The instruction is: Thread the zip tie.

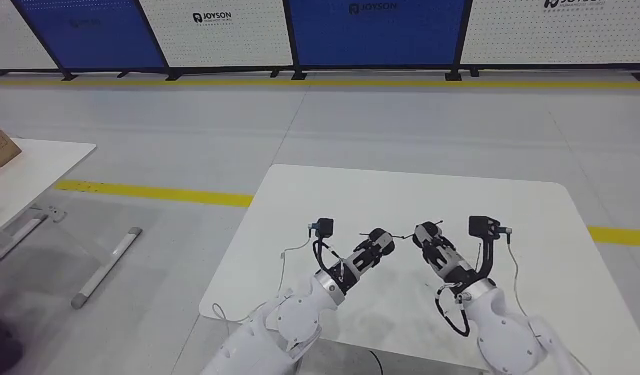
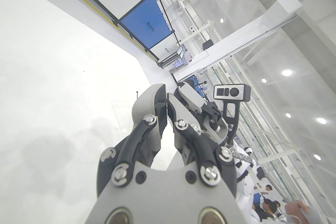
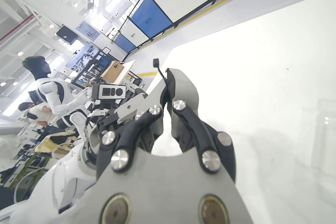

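Note:
Two thin black zip ties meet in the short gap between my two grippers, held above the near part of the white table (image 1: 400, 190). My right gripper (image 3: 166, 83) is shut on one strap just below its square head (image 3: 156, 62), which sticks out past the fingertips. My left gripper (image 2: 167, 102) has its fingers pressed together on the other zip tie. A thin black tip of that zip tie (image 2: 137, 94) pokes out beside one finger. In the top view the left gripper (image 1: 383, 241) and right gripper (image 1: 424, 234) face each other tip to tip.
The tabletop stretches bare ahead of the grippers to its far edge (image 1: 420, 173). A second white table (image 1: 40, 165) stands at the left with a grey bar (image 1: 105, 267) on the floor beside it. Blue and white panels (image 1: 380, 20) line the back.

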Robot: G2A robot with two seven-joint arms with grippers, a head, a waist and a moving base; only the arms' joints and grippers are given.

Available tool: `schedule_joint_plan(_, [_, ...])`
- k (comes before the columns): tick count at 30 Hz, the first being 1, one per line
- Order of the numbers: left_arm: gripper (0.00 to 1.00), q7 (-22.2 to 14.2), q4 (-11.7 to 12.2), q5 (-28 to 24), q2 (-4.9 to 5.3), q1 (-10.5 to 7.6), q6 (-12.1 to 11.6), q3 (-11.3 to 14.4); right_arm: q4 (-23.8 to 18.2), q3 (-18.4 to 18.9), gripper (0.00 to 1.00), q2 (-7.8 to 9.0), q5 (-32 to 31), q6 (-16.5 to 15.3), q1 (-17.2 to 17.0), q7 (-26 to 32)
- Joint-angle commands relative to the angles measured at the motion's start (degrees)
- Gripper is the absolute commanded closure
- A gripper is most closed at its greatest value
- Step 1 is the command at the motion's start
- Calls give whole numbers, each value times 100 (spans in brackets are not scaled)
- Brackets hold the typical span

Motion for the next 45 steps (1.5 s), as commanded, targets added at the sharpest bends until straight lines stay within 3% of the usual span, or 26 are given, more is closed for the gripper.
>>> schedule_joint_plan(1, [100, 0, 0, 0, 0, 0, 0, 0, 17, 10, 100, -10, 8, 9, -1, -40])
schedule_joint_plan(10, [100, 0, 0, 0, 0, 0, 0, 0, -94, 164, 100, -19, 18, -66, -170, -120])
schedule_joint_plan(32, [100, 0, 0, 0, 0, 0, 0, 0, -55, 89, 100, -110, -161, 45, -81, -16])
schedule_joint_plan(45, [100, 0, 0, 0, 0, 0, 0, 0, -203, 226, 100, -125, -210, -11, -224, -29])
